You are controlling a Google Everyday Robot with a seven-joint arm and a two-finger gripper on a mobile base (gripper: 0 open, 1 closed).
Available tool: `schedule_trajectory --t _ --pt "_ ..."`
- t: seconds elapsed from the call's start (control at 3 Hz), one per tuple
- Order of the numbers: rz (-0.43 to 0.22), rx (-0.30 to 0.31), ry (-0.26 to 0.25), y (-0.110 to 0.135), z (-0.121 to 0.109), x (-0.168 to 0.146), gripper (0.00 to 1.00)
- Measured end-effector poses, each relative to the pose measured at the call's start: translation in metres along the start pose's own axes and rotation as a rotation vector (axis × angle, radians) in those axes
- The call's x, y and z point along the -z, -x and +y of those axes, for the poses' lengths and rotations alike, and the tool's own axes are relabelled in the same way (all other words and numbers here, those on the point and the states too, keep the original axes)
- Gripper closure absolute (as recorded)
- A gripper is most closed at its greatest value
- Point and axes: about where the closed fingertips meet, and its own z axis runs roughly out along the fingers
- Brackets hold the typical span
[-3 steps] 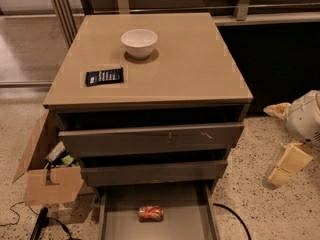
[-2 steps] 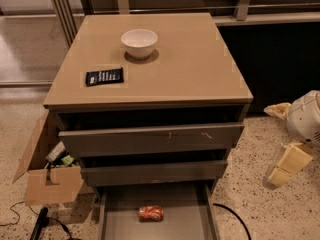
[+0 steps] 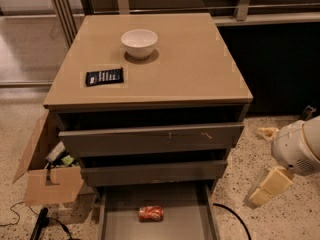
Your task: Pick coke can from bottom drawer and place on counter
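cam: single | high in front, tilted down | mid-range | counter [image 3: 190, 69] far, bottom drawer [image 3: 175, 206] near | gripper [image 3: 269, 188] near right, beside the drawers

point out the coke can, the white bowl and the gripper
coke can [image 3: 151, 213]: camera view, middle of its red side
white bowl [image 3: 139, 42]: camera view, front of its outer wall
gripper [image 3: 265, 189]: camera view, its cream end, low on the right, apart from the bottom drawer [image 3: 180, 204]

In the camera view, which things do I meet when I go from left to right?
cardboard box → black packet → coke can in the bottom drawer → gripper, low at the far right
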Motion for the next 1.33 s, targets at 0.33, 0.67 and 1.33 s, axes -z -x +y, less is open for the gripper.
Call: schedule_trajectory --t 0.33,0.67,1.33 --pt "-0.123 -0.075 -0.038 -0.026 0.013 -0.042 0.00" --pt "-0.201 -0.092 -0.075 -0.044 0.019 -0.063 0.00" --pt "-0.327 0.077 0.016 -0.007 0.037 -0.123 0.00"
